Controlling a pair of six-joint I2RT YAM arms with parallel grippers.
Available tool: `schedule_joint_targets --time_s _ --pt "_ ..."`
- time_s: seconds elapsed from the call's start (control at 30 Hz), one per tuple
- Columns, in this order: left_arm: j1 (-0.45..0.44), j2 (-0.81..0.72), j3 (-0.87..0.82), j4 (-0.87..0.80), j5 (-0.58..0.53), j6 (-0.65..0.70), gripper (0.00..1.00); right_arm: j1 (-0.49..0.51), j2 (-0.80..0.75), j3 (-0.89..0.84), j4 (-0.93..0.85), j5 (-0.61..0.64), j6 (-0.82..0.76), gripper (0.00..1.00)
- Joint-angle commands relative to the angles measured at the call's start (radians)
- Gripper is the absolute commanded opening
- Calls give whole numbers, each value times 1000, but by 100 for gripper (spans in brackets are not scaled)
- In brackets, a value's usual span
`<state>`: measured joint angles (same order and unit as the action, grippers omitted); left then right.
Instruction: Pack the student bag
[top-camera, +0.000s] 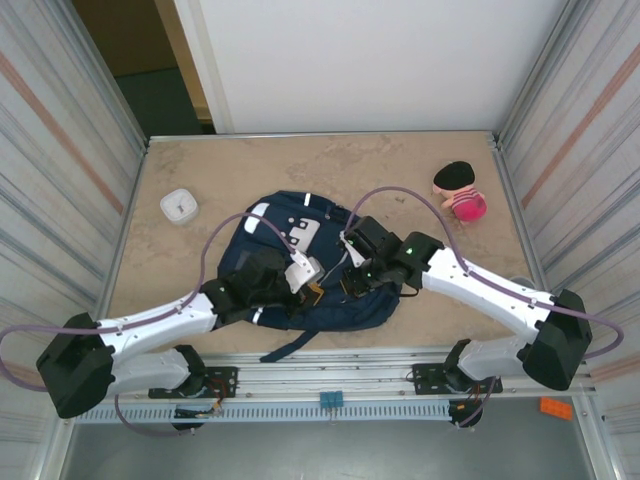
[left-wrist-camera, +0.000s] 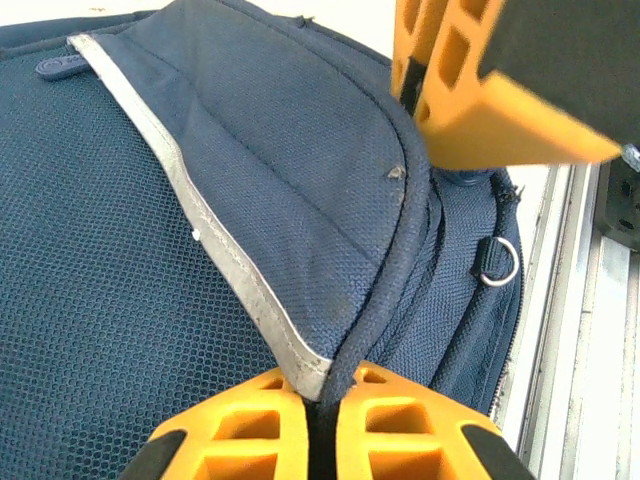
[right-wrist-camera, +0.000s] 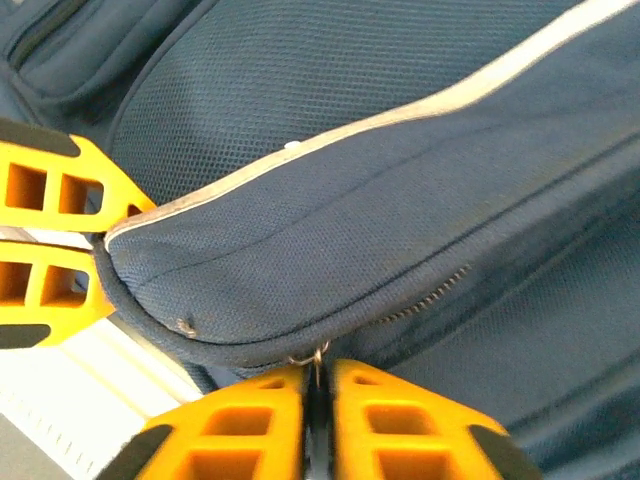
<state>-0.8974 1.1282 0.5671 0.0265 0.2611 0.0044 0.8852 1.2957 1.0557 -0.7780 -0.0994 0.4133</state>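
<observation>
The navy student bag (top-camera: 300, 265) lies flat mid-table, with white stripes and a grey patch on top. My left gripper (top-camera: 312, 283) reaches in from the left and is shut on the piped edge of the bag's flap (left-wrist-camera: 335, 385), beside a reflective stripe (left-wrist-camera: 210, 235). My right gripper (top-camera: 345, 283) comes from the right and is shut on the metal zipper pull (right-wrist-camera: 314, 358) below the same flap (right-wrist-camera: 330, 260). The right gripper's orange fingers (left-wrist-camera: 480, 90) show at the upper right of the left wrist view. The left gripper's fingers (right-wrist-camera: 45, 240) show at the left of the right wrist view.
A small white square box (top-camera: 178, 206) sits at the table's back left. A pink toy with a black cap (top-camera: 460, 192) stands at the back right. A metal rail (top-camera: 330, 365) runs along the near edge, just past the bag's strap (top-camera: 290, 347).
</observation>
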Motion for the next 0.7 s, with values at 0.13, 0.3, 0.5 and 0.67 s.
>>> schedule_joint_targets --time_s 0.13,0.3,0.5,0.67 --pt "5 -50 -13 16 13 -4 0 -35 -49 -109 128 -58 -43 27" --pt "5 -78 -32 3 -55 -17 0 -84 -132 -167 162 -48 -35 0" --pt "5 -123 -35 -85 -101 -3 0 -169 -224 -220 141 30 -31 0" --pt "5 -145 -63 -92 -40 5 0 -242 -236 -235 166 19 -85 0"
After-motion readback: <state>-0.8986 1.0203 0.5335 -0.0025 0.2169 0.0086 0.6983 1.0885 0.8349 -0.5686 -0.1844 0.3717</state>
